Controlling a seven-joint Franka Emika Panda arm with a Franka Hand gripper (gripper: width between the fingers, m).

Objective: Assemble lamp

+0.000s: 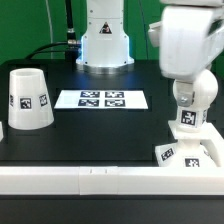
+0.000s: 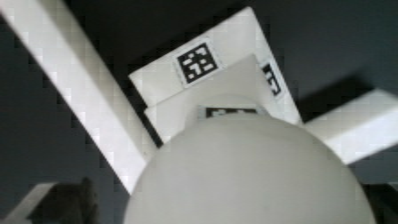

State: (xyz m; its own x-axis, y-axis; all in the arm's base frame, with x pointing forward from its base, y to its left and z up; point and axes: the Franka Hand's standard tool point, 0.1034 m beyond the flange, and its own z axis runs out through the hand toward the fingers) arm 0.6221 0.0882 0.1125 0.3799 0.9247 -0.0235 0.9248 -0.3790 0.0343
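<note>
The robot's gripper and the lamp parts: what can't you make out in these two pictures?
- Gripper: the exterior view hides all but one finger behind the arm's wrist; the wrist view's fingers are dark blurs.
- Flat square white base: partly covered by the rounded white bulb.
- White truncated-cone shade: absent from the wrist view.

Table centre open betw. shade (image 1: 29, 99) and bulb (image 1: 187, 117); marker board (image 1: 101, 99) flat; base (image 1: 190, 154) tight against white rail (image 1: 60, 179).

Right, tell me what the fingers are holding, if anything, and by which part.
Nothing, as far as the pictures show: the fingers stand open on either side of the bulb, with a gap between.
</note>
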